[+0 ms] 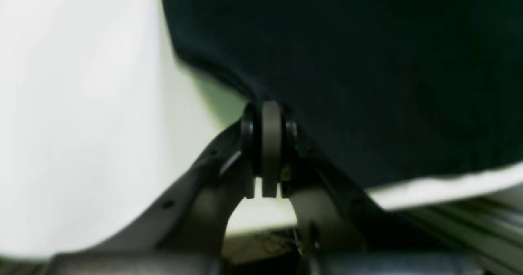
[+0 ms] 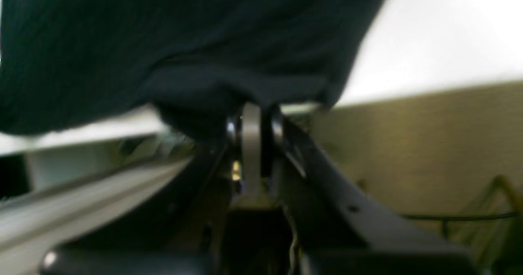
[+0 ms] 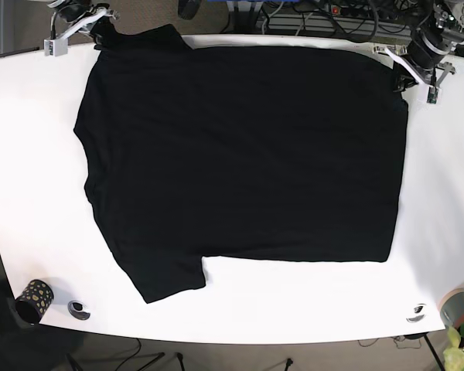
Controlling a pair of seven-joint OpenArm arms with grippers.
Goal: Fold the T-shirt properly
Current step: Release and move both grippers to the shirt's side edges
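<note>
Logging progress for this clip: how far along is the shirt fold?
Done: the black shirt lies spread flat on the white table. In hand: the left claw and right claw each pinch a far corner of it. Left: every fold, since no part is turned over yet.

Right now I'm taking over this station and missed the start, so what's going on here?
A two-armed robot is working on a black cotton T-shirt spread flat on a white table. The left gripper is pinched on fabric at one far corner of the shirt, and the right gripper is pinched on the other far corner, near a sleeve. Both corners sit at the table's far edge. No fold shows yet.
</note>
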